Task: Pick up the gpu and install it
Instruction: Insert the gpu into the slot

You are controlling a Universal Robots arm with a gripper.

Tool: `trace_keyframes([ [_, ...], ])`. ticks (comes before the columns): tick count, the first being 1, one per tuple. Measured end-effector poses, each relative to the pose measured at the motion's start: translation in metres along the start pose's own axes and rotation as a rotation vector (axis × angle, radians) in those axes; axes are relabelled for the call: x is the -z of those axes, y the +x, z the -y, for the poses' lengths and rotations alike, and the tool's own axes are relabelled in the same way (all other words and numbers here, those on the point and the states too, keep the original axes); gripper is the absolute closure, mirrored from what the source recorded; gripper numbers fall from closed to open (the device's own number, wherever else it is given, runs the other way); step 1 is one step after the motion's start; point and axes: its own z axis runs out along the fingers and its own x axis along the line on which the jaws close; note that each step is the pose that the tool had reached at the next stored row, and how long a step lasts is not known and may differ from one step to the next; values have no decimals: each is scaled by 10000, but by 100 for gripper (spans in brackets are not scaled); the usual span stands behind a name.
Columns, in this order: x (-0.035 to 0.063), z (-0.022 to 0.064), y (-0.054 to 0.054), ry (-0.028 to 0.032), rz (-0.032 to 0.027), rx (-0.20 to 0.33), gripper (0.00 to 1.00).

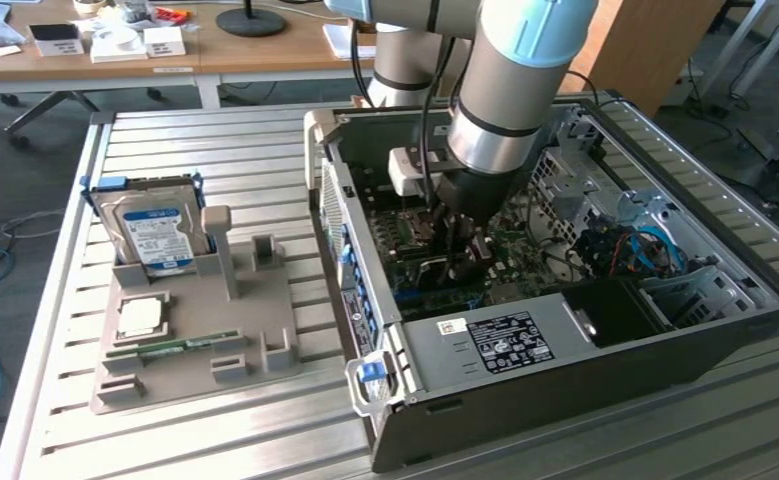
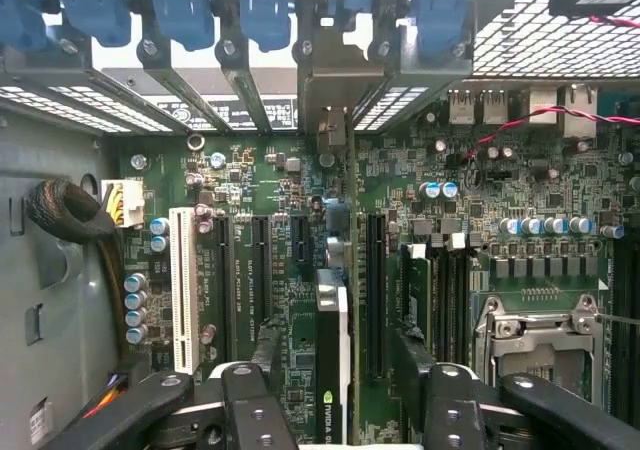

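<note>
The gpu [image 2: 332, 355] stands edge-on over the green motherboard [image 2: 260, 185], its black edge carrying a green logo. Its silver end bracket [image 2: 325, 85] lines up with the rear slot openings of the case. My gripper [image 2: 340, 390] straddles the card. One black finger [image 2: 262, 400] is on one side and the other on the opposite side, with a visible gap between each finger and the card, so it looks open. In the exterior view the gripper [image 1: 463, 240] is deep inside the open computer case [image 1: 563, 345], and the arm hides the card there.
A white expansion slot [image 2: 183, 290], black slots, memory sticks [image 2: 420, 290] and the CPU socket [image 2: 540, 335] surround the card. Blue latches [image 2: 180, 5] line the rear. On the exterior view's left, a grey holder [image 1: 262, 325] carries the blue-labelled hard drive [image 1: 156, 235], a processor [image 1: 140, 317] and a memory stick [image 1: 176, 347].
</note>
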Motion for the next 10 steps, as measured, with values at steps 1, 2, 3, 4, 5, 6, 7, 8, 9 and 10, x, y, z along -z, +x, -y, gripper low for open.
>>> trace_keyframes([
  [1,0,0,0,0,1,0,43],
  [2,2,0,0,-1,5,-1,43],
  [3,13,-1,0,-1,17,0,43],
  [4,52,-2,-2,-1,30,1,43],
  [5,97,-2,-5,-1,32,2,43],
  [6,142,-4,-7,-2,31,1,43],
  [7,186,-5,-9,-1,32,2,43],
  [8,231,-6,-11,-1,32,2,43],
  [9,276,-7,-13,1,31,3,43],
  [10,323,-8,-16,3,33,5,43],
])
